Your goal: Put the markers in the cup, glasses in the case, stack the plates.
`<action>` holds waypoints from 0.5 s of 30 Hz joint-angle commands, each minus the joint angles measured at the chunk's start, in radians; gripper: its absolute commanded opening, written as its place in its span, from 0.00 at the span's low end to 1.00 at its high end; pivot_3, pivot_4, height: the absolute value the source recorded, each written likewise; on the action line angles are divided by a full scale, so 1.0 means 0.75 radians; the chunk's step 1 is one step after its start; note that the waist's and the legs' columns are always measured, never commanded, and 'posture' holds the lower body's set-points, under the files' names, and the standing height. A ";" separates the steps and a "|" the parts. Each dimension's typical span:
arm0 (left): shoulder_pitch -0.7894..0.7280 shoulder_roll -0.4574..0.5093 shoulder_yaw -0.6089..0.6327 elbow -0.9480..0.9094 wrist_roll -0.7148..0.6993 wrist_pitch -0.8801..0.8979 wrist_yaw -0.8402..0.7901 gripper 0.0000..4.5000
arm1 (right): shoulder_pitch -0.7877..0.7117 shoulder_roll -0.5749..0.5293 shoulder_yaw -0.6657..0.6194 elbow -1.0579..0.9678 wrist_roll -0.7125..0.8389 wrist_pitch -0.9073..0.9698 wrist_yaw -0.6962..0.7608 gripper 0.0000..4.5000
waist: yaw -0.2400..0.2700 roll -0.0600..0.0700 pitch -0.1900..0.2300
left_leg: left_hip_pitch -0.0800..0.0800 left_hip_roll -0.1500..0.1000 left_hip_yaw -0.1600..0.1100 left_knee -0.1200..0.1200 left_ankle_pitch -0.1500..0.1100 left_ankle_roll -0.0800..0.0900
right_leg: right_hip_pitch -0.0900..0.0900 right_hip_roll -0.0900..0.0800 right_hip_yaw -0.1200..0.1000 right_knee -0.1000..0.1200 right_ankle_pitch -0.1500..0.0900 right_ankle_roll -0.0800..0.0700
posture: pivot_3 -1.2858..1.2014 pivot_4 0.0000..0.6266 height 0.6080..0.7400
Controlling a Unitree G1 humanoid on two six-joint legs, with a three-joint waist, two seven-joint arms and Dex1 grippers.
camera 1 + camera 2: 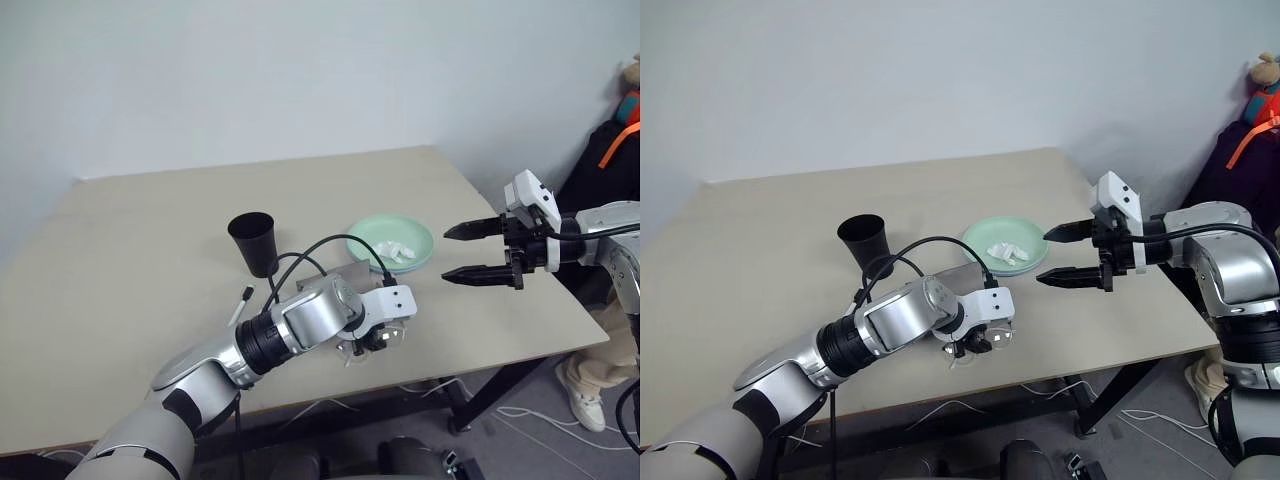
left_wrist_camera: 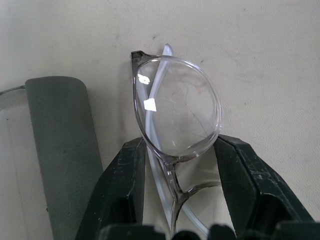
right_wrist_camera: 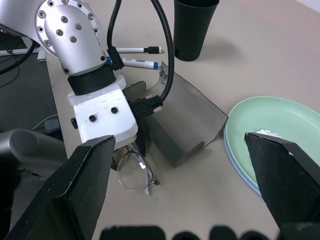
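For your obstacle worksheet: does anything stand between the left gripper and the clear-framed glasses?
Nothing visible does. The left gripper already straddles one lens of the clear-framed glasses, a black finger on each side, beside the grey case.

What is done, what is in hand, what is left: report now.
Done: the green plate sits on the blue plate, with a crumpled tissue on top. In hand: the left pincer straddles the glasses lying on the table beside the open case. Left: glasses into the case, both markers into the cup.
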 commanded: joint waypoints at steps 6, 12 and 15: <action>-0.025 -0.001 0.026 0.000 0.026 -0.010 0.002 0.37 | -0.028 -0.006 -0.024 -0.034 0.033 -0.001 -0.018 1.00 | 0.000 0.000 0.000 | 0.000 0.000 0.000 0.000 0.000 0.000 | 0.000 0.000 0.000 0.000 0.000 0.000 | 0.52 0.00 0.90; -0.042 0.005 0.033 0.015 0.035 -0.027 -0.013 0.06 | -0.039 0.000 -0.017 -0.034 0.033 0.000 -0.029 1.00 | 0.004 0.000 0.000 | 0.000 0.000 0.000 0.001 0.000 0.000 | 0.002 0.000 0.000 0.000 0.000 0.000 | 0.52 0.00 0.90; -0.052 0.007 0.040 0.018 0.037 -0.036 -0.024 0.00 | -0.047 0.004 -0.013 -0.031 0.031 -0.002 -0.034 1.00 | 0.004 0.000 0.000 | 0.000 0.000 0.000 0.002 0.000 0.000 | 0.003 0.000 0.000 -0.001 -0.001 0.001 | 0.52 0.00 0.90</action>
